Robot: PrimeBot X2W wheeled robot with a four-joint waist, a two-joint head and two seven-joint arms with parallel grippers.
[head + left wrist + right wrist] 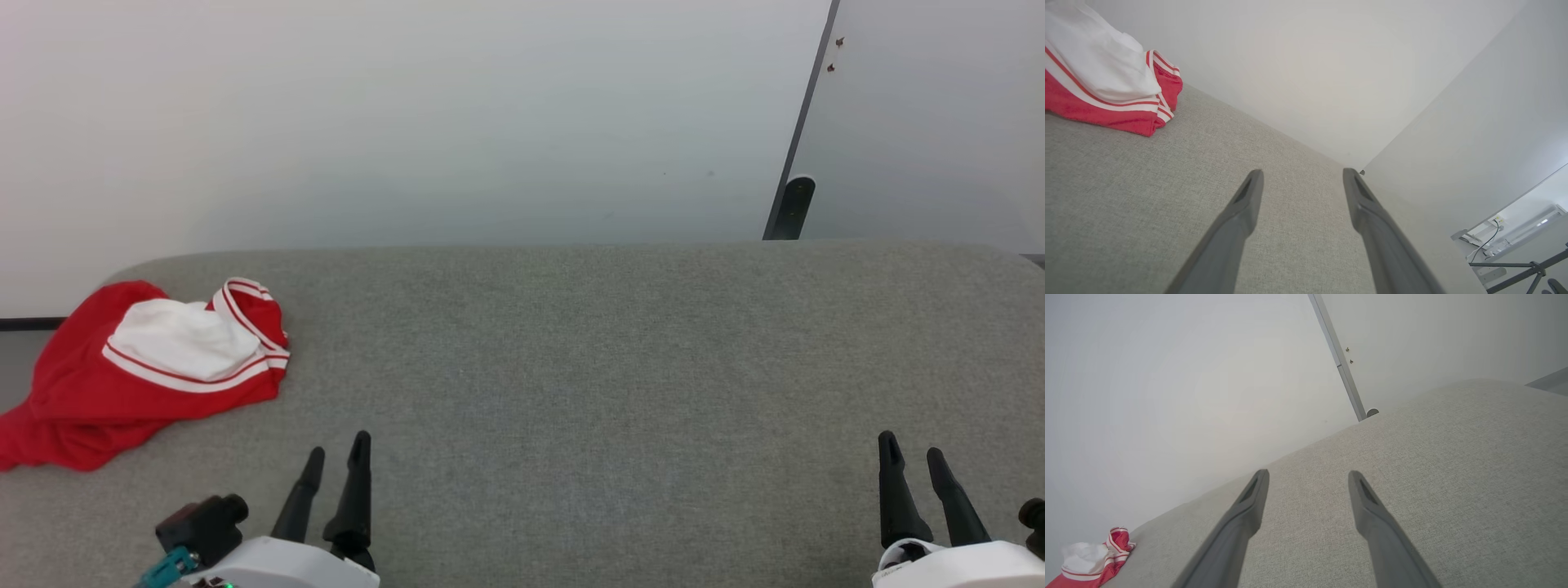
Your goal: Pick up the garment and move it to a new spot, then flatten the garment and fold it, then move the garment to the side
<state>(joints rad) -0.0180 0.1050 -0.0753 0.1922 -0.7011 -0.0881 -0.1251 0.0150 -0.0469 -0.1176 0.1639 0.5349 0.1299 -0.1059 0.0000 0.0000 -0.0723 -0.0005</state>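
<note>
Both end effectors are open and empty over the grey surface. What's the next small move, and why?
Probably swing the left end effector left and forward toward the crumpled red-and-white jersey shirt. It lies bunched at the grey fabric surface's left edge, nearer that arm than the right end effector, and must be picked up first.

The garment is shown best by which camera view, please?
The head view: the garment lies crumpled, nearly whole, on the grey surface. The left wrist view crops it; the right wrist view shows it small.

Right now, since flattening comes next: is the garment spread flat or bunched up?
Bunched up: the garment lies in a crumpled heap on the grey surface, white cloth lumped over red folds.
</note>
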